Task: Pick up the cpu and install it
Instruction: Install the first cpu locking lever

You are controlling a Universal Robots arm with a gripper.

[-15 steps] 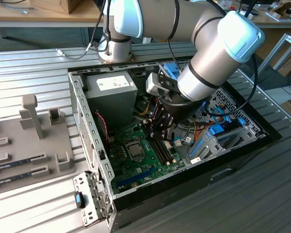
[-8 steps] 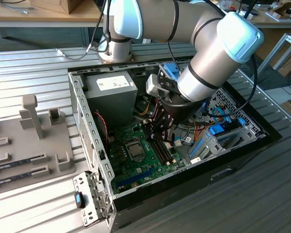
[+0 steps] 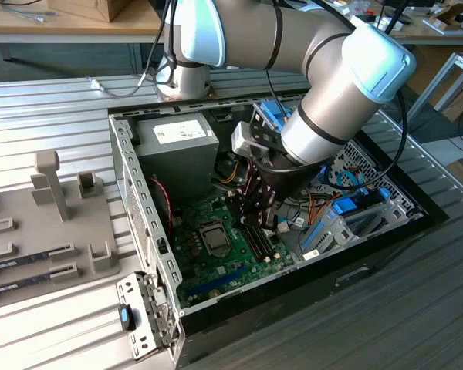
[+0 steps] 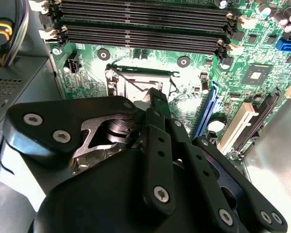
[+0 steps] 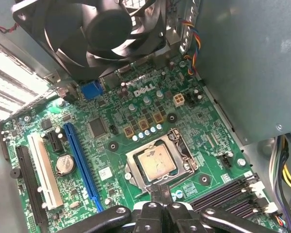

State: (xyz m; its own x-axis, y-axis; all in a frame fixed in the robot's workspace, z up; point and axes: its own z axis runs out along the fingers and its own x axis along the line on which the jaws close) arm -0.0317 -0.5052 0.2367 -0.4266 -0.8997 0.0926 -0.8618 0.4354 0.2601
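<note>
We see a green board with a blue slot and white slot at lower left, a black fan up top, and a black gripper.

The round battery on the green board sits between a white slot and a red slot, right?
Almost. The slot is blue, not red. In the first wrist view, the coin battery on the green motherboard sits between the white slot and a long blue slot.
</note>
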